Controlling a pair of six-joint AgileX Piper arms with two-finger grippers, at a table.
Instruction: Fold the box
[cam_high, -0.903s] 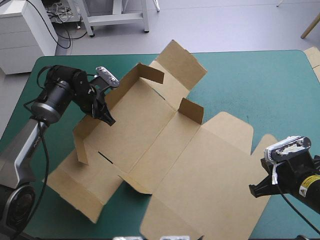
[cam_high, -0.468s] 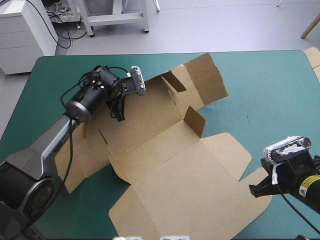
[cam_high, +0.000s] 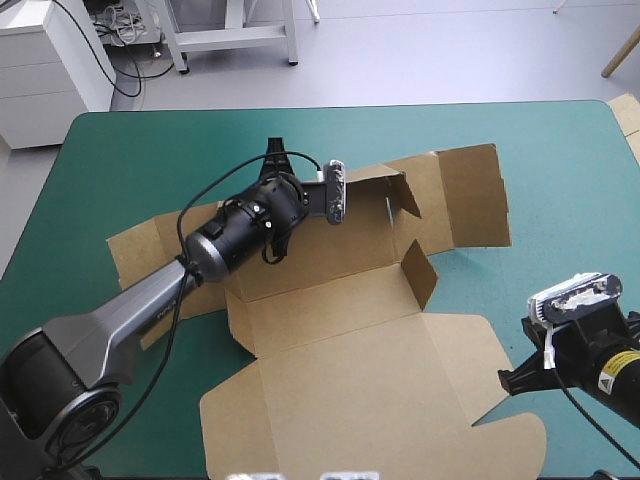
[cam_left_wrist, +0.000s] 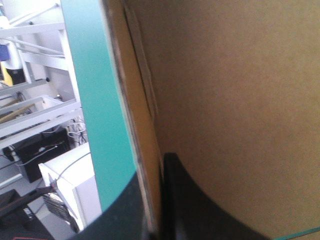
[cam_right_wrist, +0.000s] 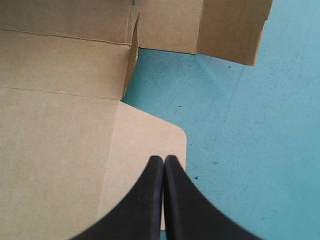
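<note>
The brown box (cam_high: 340, 400) lies as a mostly flat cut sheet across the middle of the teal-green table (cam_high: 140, 160), its big lid panel toward the front edge. A small flap (cam_high: 419, 275) stands up near the centre, and another (cam_high: 405, 192) stands by the far wall panel. My left gripper (cam_high: 272, 248) reaches in over the sheet's far left part. In the left wrist view its black fingers (cam_left_wrist: 200, 215) pinch a raised edge of the box (cam_left_wrist: 240, 100). My right gripper (cam_high: 515, 380) sits shut at the front right. Its tips (cam_right_wrist: 163, 162) hover over the lid's rounded corner (cam_right_wrist: 165, 135), holding nothing.
Bare teal-green cover (cam_right_wrist: 240, 125) lies to the right of the sheet and along the far edge. A white cabinet (cam_high: 50, 70) and a metal frame (cam_high: 230, 35) stand beyond the table's far left side. A pale board edge (cam_high: 628, 115) shows at the far right corner.
My left gripper has swung right across the table with the box edge in it, turning the whole sheet clockwise. The right arm has stayed still.
</note>
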